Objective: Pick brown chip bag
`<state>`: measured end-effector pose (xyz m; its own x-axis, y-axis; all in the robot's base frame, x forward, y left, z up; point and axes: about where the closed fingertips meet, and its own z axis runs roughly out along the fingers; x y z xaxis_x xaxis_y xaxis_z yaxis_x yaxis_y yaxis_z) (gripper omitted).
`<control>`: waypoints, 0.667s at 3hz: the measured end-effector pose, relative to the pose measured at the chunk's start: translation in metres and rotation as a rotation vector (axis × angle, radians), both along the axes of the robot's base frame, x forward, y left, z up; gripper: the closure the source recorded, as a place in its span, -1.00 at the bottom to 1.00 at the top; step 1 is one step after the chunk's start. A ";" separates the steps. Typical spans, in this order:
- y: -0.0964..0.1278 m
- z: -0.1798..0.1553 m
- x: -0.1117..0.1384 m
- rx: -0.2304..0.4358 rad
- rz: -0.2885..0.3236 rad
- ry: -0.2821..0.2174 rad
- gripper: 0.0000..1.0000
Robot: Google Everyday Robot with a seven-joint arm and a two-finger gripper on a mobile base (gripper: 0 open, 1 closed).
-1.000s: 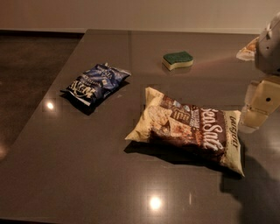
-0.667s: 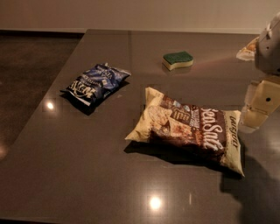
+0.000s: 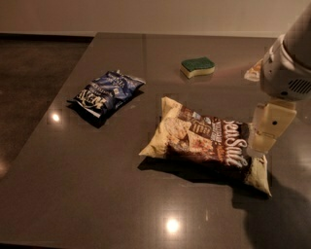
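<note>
- Since a second ago the white arm's pale gripper [image 3: 265,130] has shifted left and lower, and now hangs just over the bag's right end. Both bags and the sponge lie unmoved.
- The claw is spread wide.
- The large, crinkly dark-brown chip bag [image 3: 209,141] with cream ends lies flat, right of the tabletop's centre.
- A smaller blue chip bag [image 3: 104,92] lies near the left edge.
- A green-and-yellow sponge [image 3: 198,66] sits towards the far edge.
- The glossy dark-grey tabletop [image 3: 97,185] mirrors light spots; dark floor [image 3: 29,73] lies beyond its left edge and a pale wall [image 3: 146,14] beyond the far edge.
</note>
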<state>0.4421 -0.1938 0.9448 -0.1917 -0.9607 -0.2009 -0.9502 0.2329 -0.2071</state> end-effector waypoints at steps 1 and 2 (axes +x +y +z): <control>0.016 -0.019 -0.003 0.024 0.032 0.046 -1.00; 0.031 -0.046 -0.006 0.044 0.054 0.115 -1.00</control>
<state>0.4356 -0.1629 0.8989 -0.1640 -0.9610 -0.2226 -0.9785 0.1871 -0.0868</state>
